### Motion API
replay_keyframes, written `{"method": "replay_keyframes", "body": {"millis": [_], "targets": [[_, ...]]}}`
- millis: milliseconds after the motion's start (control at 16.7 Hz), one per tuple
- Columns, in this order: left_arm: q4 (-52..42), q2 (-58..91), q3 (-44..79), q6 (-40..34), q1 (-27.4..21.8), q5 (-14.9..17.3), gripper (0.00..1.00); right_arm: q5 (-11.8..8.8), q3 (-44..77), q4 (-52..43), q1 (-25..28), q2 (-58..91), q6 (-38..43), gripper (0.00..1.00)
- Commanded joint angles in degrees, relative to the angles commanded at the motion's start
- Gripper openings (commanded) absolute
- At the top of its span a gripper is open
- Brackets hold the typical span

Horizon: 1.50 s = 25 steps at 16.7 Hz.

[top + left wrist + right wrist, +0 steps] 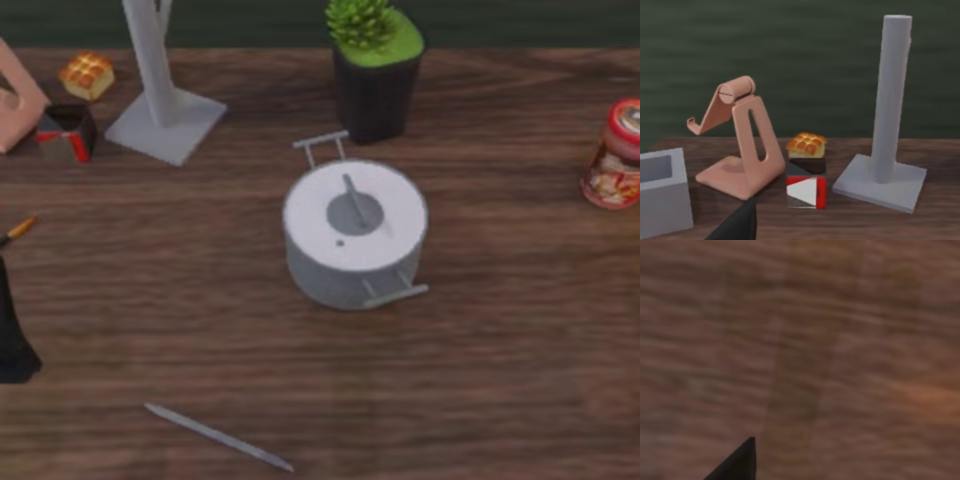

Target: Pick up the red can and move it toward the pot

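The red can (614, 155) stands upright at the table's right edge, red with a cream pictured label and a silvery top. The grey pot (354, 235), with its white lid and two wire handles, sits in the middle of the table, well to the left of the can. My left gripper (12, 340) is a dark shape at the table's left edge, far from both. My right gripper (737, 462) shows only as a dark tip over bare wood in the right wrist view; it is outside the top view. Neither holds anything that I can see.
A black planter (375, 75) with a green plant stands just behind the pot. At the back left are a white post stand (165, 100), a pink phone stand (742, 150), a red-and-black box (68, 132) and a bread bun (87, 75). A grey pen (218, 437) lies near the front.
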Motion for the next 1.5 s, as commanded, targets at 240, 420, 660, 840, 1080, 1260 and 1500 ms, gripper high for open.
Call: {"method": "replay_keyframes", "body": {"millis": [240, 420, 660, 840, 1080, 1260, 1500], "targets": [[0.0, 0.0, 0.0, 0.0, 0.0, 0.0, 1.0, -0.5, 22.5, -13.3, -0.1, 23.4, -5.4, 1.0], [0.0, 0.0, 0.0, 0.0, 0.0, 0.0, 1.0, -1.1, 39.5, -21.3, 0.2, 39.2, -9.4, 1.0], [0.0, 0.0, 0.0, 0.0, 0.0, 0.0, 1.0, -2.1, 60.2, -28.7, 0.7, 56.4, -14.1, 1.0], [0.0, 0.0, 0.0, 0.0, 0.0, 0.0, 1.0, -2.8, 72.3, -31.8, 1.1, 65.6, -16.8, 1.0], [0.0, 0.0, 0.0, 0.0, 0.0, 0.0, 1.0, -3.4, 81.1, -33.5, 1.6, 71.8, -19.0, 1.0], [0.0, 0.0, 0.0, 0.0, 0.0, 0.0, 1.0, -3.5, 81.9, -33.6, 1.7, 72.3, -19.3, 1.0], [0.0, 0.0, 0.0, 0.0, 0.0, 0.0, 1.0, -3.5, 81.6, -33.4, 1.4, 72.2, -19.2, 1.0]]}}
